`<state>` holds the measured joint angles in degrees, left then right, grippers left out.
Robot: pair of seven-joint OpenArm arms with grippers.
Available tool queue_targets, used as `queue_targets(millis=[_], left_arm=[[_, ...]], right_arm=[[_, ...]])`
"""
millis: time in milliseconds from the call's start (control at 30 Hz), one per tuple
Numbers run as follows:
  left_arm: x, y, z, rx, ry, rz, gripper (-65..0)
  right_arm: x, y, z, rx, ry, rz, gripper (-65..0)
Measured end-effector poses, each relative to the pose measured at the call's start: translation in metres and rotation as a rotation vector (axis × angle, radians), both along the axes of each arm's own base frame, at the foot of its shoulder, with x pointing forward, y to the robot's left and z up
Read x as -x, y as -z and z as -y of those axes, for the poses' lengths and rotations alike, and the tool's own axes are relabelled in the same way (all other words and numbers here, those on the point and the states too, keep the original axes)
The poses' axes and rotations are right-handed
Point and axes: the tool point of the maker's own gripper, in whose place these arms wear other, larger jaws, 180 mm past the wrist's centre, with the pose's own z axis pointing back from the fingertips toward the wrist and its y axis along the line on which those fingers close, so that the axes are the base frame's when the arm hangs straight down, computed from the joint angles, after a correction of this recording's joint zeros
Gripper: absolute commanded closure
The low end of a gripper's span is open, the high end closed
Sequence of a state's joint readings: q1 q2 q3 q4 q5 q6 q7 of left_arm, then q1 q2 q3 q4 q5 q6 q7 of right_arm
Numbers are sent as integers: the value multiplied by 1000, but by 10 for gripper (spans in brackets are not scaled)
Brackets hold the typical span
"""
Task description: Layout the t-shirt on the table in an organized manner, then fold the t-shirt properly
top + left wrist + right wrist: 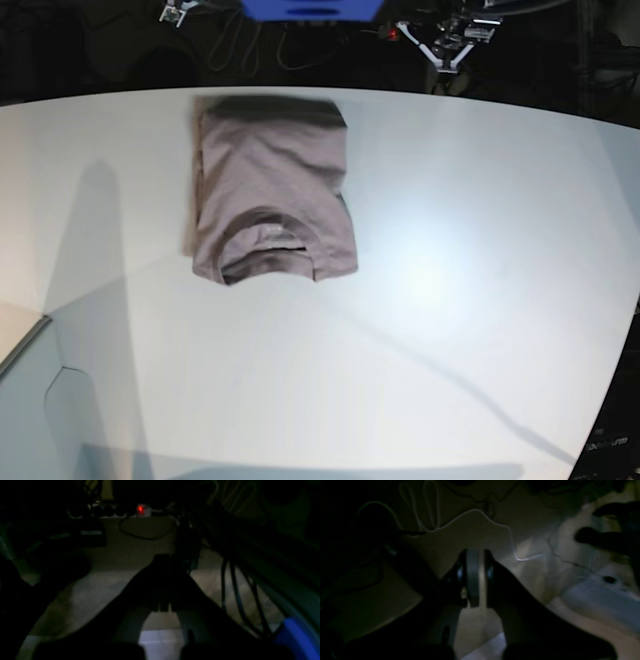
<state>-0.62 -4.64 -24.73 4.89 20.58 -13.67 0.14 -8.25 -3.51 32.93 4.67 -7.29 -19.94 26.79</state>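
Observation:
The mauve t-shirt (270, 185) lies folded into a compact rectangle on the far left part of the white table (450, 300), with its darker round collar (265, 245) facing the near side. Both grippers show at the top edge of the base view. Both wrist views are dark and look down at a floor, with no shirt in them. My left gripper (163, 558) has its dark fingers closed together with nothing between them. My right gripper (476, 556) is shut too; its fingers stand nearly together, with a grey pad (472, 575) showing between them and no cloth.
A power strip with a red light (140, 509) and dark hanging cables (237, 592) show in the left wrist view. A white cable (432, 527) lies on the floor. A blue object (310, 8) and a stand (450, 45) sit beyond the table's far edge.

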Motion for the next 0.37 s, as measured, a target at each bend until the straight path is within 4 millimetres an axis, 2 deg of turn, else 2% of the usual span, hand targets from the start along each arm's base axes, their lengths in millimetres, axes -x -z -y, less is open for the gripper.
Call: queue_targets(millis=[100, 167, 367], left_arm=[[1, 0, -3, -8, 12, -3, 0], [0, 0, -2, -7, 15, -1, 0], [0, 0, 2, -2, 42, 1, 0]], right_arm=[[-4, -1, -8, 7, -6, -1, -33], [0, -1, -10, 4, -4, -7, -33], [14, -3, -3, 18, -5, -34, -33]])
